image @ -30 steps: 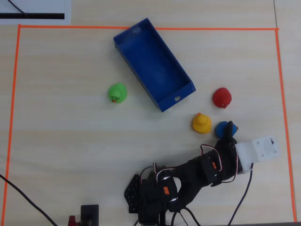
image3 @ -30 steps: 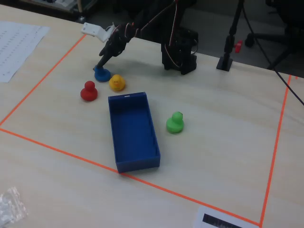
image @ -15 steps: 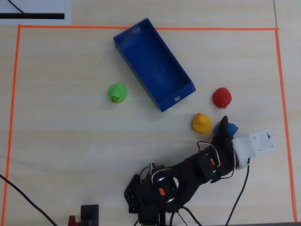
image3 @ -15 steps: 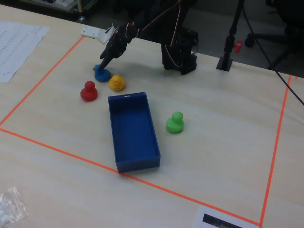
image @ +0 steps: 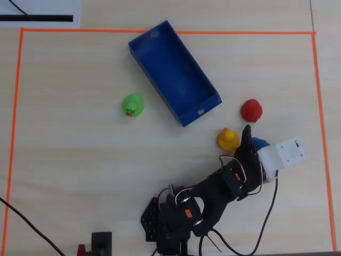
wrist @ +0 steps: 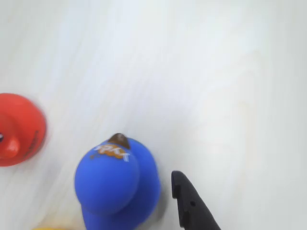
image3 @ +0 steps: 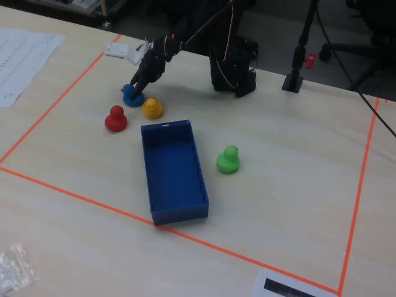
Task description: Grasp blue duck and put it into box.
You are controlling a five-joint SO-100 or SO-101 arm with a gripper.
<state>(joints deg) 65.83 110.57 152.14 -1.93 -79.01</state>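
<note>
The pale wooden table point(image: 74, 176) carries the long dark-blue box point(image: 173, 72), lying slantwise in the overhead view with nothing inside. Well apart from it, the claw point(image3: 138, 90) is lowered over the blue duck point(wrist: 117, 184), released, one black finger point(wrist: 192, 206) just beside the duck. The yellow duck point(image: 228, 138) sits next to it, the red duck point(image: 251, 110) near, the green duck point(image: 133, 105) across the box.
</note>
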